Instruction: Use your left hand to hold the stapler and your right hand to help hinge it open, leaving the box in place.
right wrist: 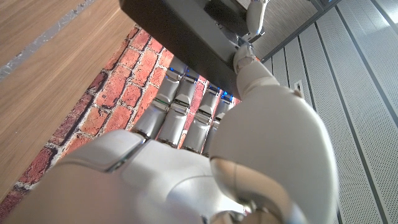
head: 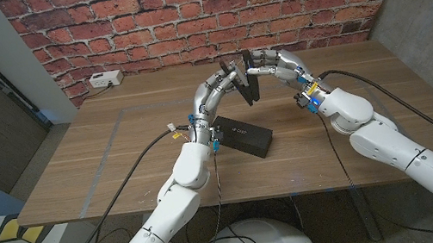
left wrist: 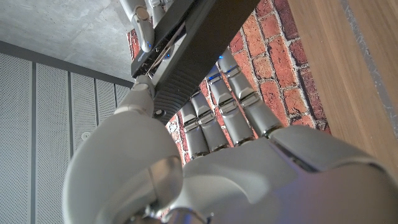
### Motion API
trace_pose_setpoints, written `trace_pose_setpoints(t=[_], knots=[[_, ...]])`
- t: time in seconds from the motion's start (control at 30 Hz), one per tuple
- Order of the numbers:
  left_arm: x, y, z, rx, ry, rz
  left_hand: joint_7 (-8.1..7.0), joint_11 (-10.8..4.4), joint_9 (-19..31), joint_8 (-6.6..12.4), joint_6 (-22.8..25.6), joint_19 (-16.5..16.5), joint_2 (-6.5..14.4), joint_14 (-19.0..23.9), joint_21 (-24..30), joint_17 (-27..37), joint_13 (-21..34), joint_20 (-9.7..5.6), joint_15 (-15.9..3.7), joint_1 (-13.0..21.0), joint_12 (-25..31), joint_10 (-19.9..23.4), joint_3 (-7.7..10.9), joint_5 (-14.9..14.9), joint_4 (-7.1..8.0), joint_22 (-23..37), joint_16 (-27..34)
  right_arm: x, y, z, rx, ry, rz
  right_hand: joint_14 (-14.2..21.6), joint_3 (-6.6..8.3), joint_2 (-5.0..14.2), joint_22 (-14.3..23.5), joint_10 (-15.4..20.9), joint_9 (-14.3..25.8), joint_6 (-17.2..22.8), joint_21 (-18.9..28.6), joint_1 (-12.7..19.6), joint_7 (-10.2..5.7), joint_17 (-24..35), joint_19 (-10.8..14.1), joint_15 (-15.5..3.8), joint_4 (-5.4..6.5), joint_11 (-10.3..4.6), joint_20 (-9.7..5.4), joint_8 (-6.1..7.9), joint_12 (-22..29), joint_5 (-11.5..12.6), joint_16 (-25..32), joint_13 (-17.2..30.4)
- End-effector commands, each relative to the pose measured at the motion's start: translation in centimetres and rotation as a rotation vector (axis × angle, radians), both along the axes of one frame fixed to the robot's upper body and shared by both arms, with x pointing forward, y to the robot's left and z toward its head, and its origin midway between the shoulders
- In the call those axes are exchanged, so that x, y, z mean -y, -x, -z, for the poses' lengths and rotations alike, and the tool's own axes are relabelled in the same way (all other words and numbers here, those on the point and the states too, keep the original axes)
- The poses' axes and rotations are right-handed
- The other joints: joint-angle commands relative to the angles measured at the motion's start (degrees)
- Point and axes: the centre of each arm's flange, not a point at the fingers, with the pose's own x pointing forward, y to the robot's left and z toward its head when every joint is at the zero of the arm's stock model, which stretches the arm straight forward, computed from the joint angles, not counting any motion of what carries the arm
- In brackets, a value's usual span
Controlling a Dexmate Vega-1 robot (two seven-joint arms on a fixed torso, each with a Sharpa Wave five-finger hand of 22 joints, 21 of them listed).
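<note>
Lifted above the wooden table [head: 340,76] toward twelve o'clock, the black stapler [head: 246,84] is gripped by the left hand [head: 216,88] and right hand [head: 282,67], the box [head: 241,136] lying at six o'clock of it.

Black stapler [head: 246,84] and black box [head: 241,136] — brown wood-grain table [head: 116,146], red brick wall [head: 182,13], white-grey hands.
</note>
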Motion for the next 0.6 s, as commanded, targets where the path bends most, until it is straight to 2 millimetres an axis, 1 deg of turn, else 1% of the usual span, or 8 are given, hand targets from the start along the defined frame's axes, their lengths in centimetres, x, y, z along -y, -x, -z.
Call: trace_pose_setpoints(t=[0.03,0.1,0.17,0.23,0.47,0.6], knots=[[-0.09,-0.07,-0.26,0.009,0.006,0.004,-4.08,-0.06,0.0,0.0,4.4,0.3,4.9,0.6,0.4,0.0,0.1,-4.27,-6.86,3.8,0.2,0.4,1.57,0.2,1.8,0.1,-0.1,0.21,-0.12,0.1,-0.009,-0.034,-0.007,7.2,2.13,3.02,0.0,2.5,0.3,1.8,0.9,-2.0,-0.14,0.4,1.9,-11.94,1.72,-1.88,-7.95,0.76,3.0,0.3,0.7,21.0],[-0.1,-0.08,-0.27,0.009,0.006,0.005,-4.15,-0.07,0.0,-0.02,4.4,0.3,4.9,0.6,0.5,0.0,0.1,-4.27,-6.85,3.8,0.1,0.4,1.58,0.2,1.82,0.1,-0.2,0.22,-0.13,0.11,-0.01,-0.042,-0.003,7.3,2.13,2.97,0.0,2.4,0.3,1.8,1.0,-2.0,-0.2,0.4,1.9,-11.98,1.69,-1.92,-7.97,0.74,3.0,0.3,0.7,21.2],[-0.09,-0.09,-0.25,0.008,0.005,0.006,-4.55,-0.09,0.0,-0.1,4.3,0.3,4.9,0.6,0.6,0.0,0.1,-4.28,-6.83,3.7,0.1,0.4,1.58,0.2,1.87,0.1,-0.2,0.27,-0.13,0.1,-0.01,-0.044,-0.003,7.3,2.12,2.88,0.0,2.4,0.3,1.8,1.1,-1.9,-0.25,0.3,2.0,-12.03,1.63,-1.95,-7.93,0.72,3.1,0.3,0.7,21.4],[-0.1,-0.1,-0.19,0.006,0.007,0.007,-4.59,-0.11,0.0,-0.11,4.3,0.3,4.9,0.6,0.6,0.0,0.1,-4.29,-6.83,3.7,0.1,0.4,1.58,0.2,1.89,0.1,-0.2,0.31,-0.15,0.06,-0.013,-0.051,-0.008,7.3,2.12,2.9,0.0,2.4,0.3,1.8,1.2,-1.9,-0.33,0.3,2.0,-12.01,1.66,-2.16,-7.93,0.7,3.1,0.3,0.6,21.6],[-0.26,-0.09,-0.11,0.004,0.018,0.006,-5.05,-0.15,0.1,-0.12,4.5,0.0,4.8,0.6,0.7,0.0,0.1,-4.27,-6.89,3.6,0.0,0.4,1.61,0.2,1.92,0.0,-0.4,0.48,-0.27,0.0,-0.02,-0.069,-0.016,7.5,2.15,2.94,0.0,2.1,0.3,1.7,1.4,-2.0,-0.41,0.2,1.9,-11.98,1.74,-2.19,-7.98,0.62,3.2,0.3,0.7,22.1],[-0.29,-0.15,-0.02,-0.004,0.018,0.003,-5.09,-0.19,0.1,-0.33,4.5,1.7,5.0,1.0,2.0,0.4,0.2,-5.28,-6.95,3.4,-0.2,0.4,1.67,0.3,2.11,0.1,-0.2,0.59,-0.42,-0.04,-0.023,-0.077,-0.018,8.5,2.05,2.92,0.0,2.0,0.3,1.5,1.7,-2.1,-0.48,0.8,2.0,-11.99,1.82,-2.21,-8.03,0.52,3.3,0.3,1.4,22.6]])
